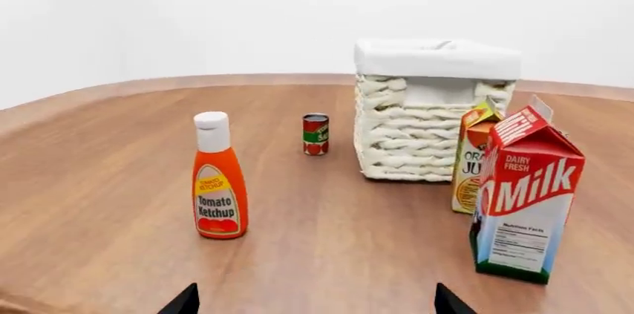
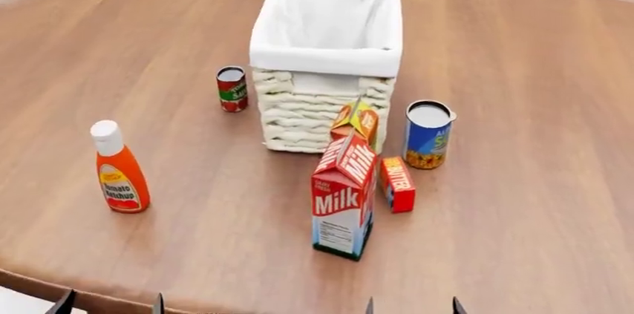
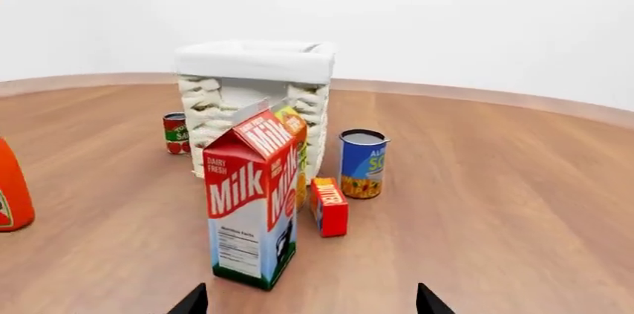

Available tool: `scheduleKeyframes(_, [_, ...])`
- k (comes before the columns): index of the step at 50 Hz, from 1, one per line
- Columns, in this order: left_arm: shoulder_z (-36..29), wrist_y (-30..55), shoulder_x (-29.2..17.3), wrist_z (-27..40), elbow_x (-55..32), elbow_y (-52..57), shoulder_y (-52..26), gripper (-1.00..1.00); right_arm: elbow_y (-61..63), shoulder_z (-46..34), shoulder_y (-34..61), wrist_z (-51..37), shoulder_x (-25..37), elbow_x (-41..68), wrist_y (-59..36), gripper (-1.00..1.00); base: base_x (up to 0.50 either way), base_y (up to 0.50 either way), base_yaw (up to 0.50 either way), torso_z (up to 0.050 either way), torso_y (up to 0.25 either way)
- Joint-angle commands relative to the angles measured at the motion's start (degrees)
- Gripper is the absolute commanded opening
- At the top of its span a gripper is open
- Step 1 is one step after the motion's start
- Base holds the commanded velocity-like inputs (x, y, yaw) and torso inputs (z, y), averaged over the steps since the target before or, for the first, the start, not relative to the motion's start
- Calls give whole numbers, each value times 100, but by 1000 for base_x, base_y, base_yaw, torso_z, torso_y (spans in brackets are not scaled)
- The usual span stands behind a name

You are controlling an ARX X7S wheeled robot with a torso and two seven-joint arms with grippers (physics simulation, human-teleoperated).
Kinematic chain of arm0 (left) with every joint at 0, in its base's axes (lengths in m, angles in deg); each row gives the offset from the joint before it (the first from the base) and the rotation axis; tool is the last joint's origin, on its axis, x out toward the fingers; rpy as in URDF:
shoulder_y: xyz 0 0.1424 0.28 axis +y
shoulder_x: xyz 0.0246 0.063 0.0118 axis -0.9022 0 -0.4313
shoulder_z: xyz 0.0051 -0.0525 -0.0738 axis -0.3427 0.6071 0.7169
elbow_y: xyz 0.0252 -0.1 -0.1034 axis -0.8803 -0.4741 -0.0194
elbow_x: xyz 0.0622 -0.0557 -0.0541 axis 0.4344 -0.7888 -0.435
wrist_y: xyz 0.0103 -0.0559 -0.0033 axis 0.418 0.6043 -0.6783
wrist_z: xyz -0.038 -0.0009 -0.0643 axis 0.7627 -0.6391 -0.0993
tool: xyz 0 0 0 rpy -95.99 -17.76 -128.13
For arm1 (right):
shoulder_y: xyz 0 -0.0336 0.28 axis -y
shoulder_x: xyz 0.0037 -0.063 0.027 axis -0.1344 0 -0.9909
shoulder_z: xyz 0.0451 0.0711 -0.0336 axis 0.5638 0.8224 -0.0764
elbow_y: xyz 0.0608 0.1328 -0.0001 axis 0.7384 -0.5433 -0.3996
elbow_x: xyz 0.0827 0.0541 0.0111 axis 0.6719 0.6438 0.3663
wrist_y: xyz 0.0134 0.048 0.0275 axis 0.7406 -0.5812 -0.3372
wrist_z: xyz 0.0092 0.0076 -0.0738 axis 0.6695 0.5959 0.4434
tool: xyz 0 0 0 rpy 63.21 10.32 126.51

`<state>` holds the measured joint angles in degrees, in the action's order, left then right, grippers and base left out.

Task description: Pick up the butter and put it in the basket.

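R fingers (image 2: 411,305) wide, empty; butter (image 2: 397,184) well ahead, beside milk carton (image 2: 343,197).

A round wooden desk (image 2: 554,69) with a warm brown grain fills most of the head view, its curved edge showing at the far side and near the bottom. Behind it rises a plain white wall (image 1: 198,10), evenly lit, with soft shadows on the desk surface.

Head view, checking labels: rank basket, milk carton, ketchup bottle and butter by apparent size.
1. basket
2. milk carton
3. ketchup bottle
4. butter
The milk carton stands nearer the camera, but the basket clearly looks larger.
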<state>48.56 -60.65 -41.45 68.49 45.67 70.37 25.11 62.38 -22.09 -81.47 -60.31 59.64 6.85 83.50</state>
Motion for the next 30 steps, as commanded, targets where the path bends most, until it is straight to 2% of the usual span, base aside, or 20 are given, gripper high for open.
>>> scheduleKeyframes(1, [-94, 39, -92, 90, -109, -21, -29, 100, 18, -142, 47, -78, 84, 40, -117, 100, 0, 0, 500, 0, 0])
scheduleKeyframes(30, [-276, 250, -268, 262, -367, 163, -43, 100, 1, -372, 138, -276, 226, 195, -278, 100, 0, 0, 500, 0, 0])
